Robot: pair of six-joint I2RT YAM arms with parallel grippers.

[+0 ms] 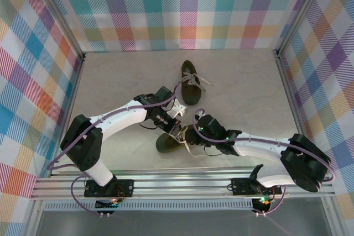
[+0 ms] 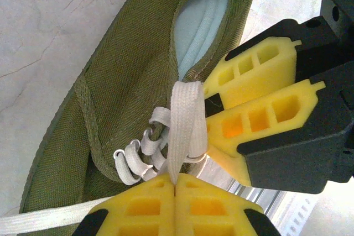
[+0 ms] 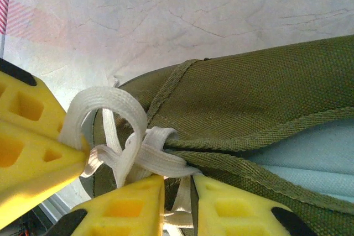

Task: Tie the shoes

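Observation:
Two dark olive shoes with cream laces lie on the table. The far shoe (image 1: pixel 191 84) lies apart from both arms. Both grippers meet over the near shoe (image 1: pixel 166 143). My left gripper (image 2: pixel 176 183) is shut on an upright loop of lace (image 2: pixel 185 120) just above the eyelets. My right gripper (image 3: pixel 178 178) stands slightly open at the knot, a loose lace strand (image 3: pixel 182 198) lying in the gap between its jaws. The right gripper's fingers (image 2: pixel 260 81) show beside the shoe's opening. The left gripper's fingers (image 3: pixel 33 136) hold the curled lace loop (image 3: pixel 110 100).
Checked walls enclose the pale table (image 1: pixel 243 92) on three sides. A metal rail (image 1: pixel 182 183) runs along the near edge with both arm bases on it. Bare tabletop lies to the right and far left of the shoes.

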